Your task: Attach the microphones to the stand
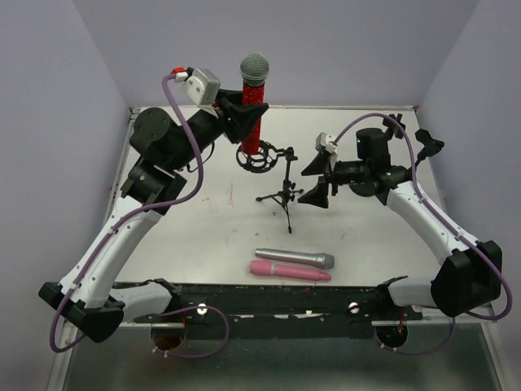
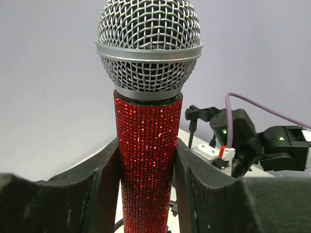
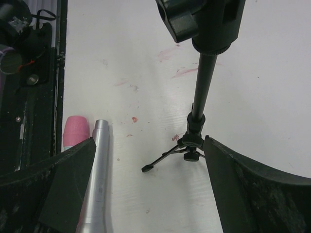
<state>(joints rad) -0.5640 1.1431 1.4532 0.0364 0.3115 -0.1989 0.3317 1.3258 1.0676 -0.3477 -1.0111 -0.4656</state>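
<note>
The glittery red microphone (image 1: 253,110) with its silver mesh head (image 2: 148,43) is held upright over the back of the table. My left gripper (image 1: 249,114) is shut on its red body (image 2: 148,145), one pad on each side. Its lower end is still free above the round black clip (image 1: 260,157) of the small tripod stand (image 1: 282,194). My right gripper (image 1: 316,181) hangs open just right of the stand, with the stand's pole (image 3: 201,92) near its right finger (image 3: 243,189) and nothing held. The silver-grey microphone (image 1: 293,258) and the pink microphone (image 1: 289,271) lie side by side near the front.
A black rail (image 1: 260,297) with both arm bases runs along the table's near edge. Purple walls close the table in at the back and sides. Faint red smudges (image 3: 167,51) mark the white tabletop. The right arm (image 2: 243,141) shows behind the red microphone.
</note>
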